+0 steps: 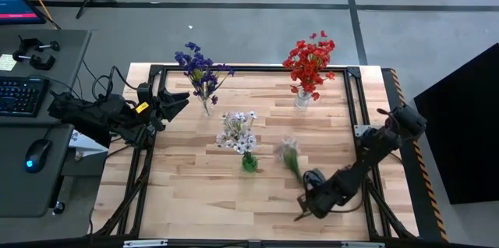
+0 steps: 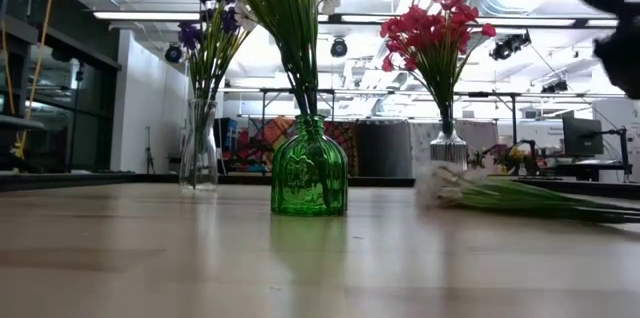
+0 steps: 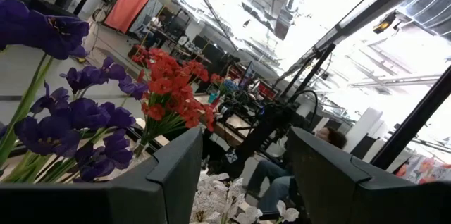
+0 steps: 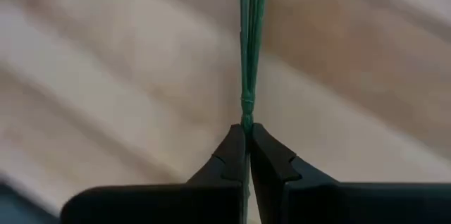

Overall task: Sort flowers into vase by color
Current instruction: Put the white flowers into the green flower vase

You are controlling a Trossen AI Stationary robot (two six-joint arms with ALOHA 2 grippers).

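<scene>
Already purple [image 1: 201,67], red [image 1: 309,62] and white [image 1: 237,131] bunches stand in vases; one pale spray [image 1: 288,154] remains on the counter, its stem pinched between the right jaws [image 4: 246,134]. Left jaws [image 3: 243,171] gape empty.

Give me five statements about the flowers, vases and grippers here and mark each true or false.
1. The right gripper is shut on a green flower stem. True.
2. The white flowers stand in a green vase. True.
3. The red flowers lie flat on the table. False: they stand upright in a clear vase.
4. The left gripper holds the purple flowers. False: it is open beside them, holding nothing.
5. One white-tipped spray lies on the table. True.
</scene>
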